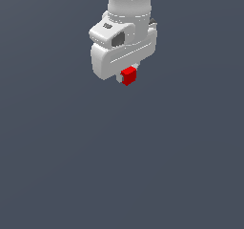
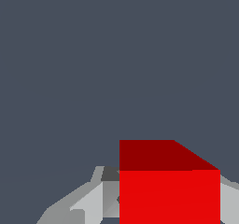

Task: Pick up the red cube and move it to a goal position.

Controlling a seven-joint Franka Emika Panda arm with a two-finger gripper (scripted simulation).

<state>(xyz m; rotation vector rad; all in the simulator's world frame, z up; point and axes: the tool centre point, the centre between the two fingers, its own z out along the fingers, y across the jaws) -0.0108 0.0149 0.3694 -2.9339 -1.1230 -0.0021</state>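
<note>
My gripper [image 1: 127, 77] fingers [image 2: 93, 202] are clamped on the red cube [image 1: 128, 75], at my wrist's six o'clock.

Both renders are evenly and rather dimly lit against a flat slate-grey ground that carries no cast shadows and no glare. On the red cube [image 2: 169, 196] in the wrist view, one face is bright and the adjoining face darker, so light strikes that bright face more directly. Edges are sharp but jagged; nothing is blurred. The white tool [image 1: 127, 78] shows soft grey shading beneath its body.
</note>
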